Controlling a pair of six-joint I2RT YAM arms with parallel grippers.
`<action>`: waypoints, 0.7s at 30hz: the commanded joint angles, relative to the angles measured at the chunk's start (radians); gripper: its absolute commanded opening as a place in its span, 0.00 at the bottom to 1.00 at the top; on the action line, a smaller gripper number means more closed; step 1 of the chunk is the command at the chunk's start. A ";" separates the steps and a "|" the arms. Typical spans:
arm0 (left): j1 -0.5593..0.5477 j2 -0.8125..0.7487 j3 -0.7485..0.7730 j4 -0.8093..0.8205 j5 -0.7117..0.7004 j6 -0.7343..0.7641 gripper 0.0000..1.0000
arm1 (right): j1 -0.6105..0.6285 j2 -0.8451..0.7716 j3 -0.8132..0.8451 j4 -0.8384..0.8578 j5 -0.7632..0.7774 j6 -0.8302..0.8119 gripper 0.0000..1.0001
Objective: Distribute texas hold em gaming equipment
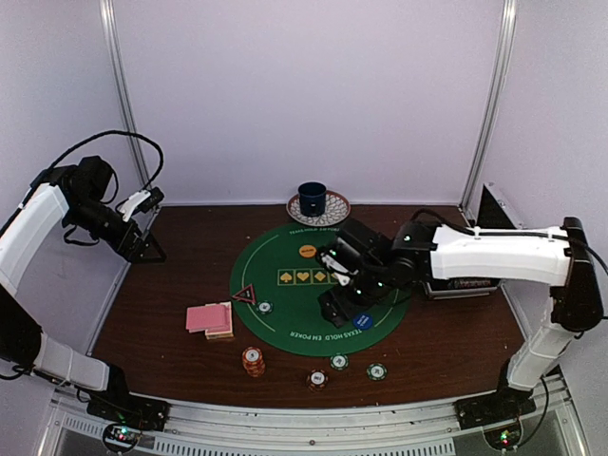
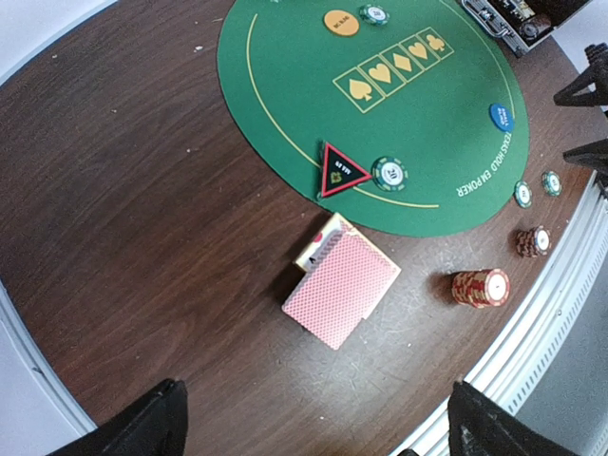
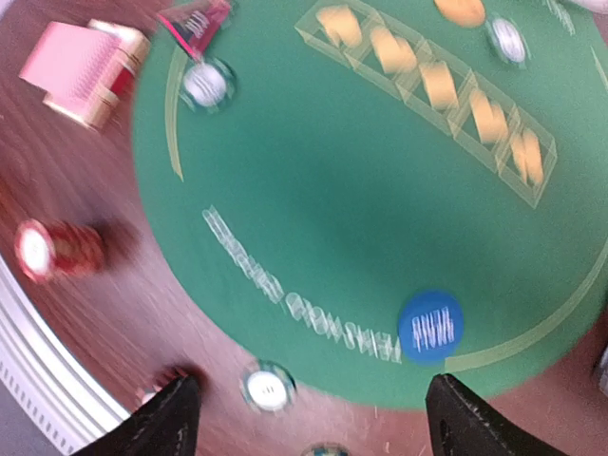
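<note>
Blue disc (image 3: 430, 326) is seen at the green mat's (image 1: 275, 280) near right edge, below the right gripper (image 3: 313, 404), whose fingers are spread. The left gripper (image 2: 318, 427) is likewise held spread, near the table's (image 1: 171, 285) far left corner.

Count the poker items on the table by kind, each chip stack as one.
Single green-edged chips: 4
Chip stacks: 2
Round marker discs: 2
Triangle marker: 1
Card pile: 1
Total: 10
</note>
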 commanded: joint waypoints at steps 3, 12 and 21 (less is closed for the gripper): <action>-0.001 -0.013 0.009 -0.003 0.016 0.021 0.98 | 0.052 -0.172 -0.322 -0.038 0.006 0.172 0.95; -0.001 -0.015 0.017 -0.004 0.019 0.017 0.98 | 0.093 -0.142 -0.441 0.061 -0.028 0.215 0.95; -0.001 -0.021 0.016 -0.008 0.014 0.019 0.98 | 0.100 -0.085 -0.500 0.115 -0.063 0.221 0.87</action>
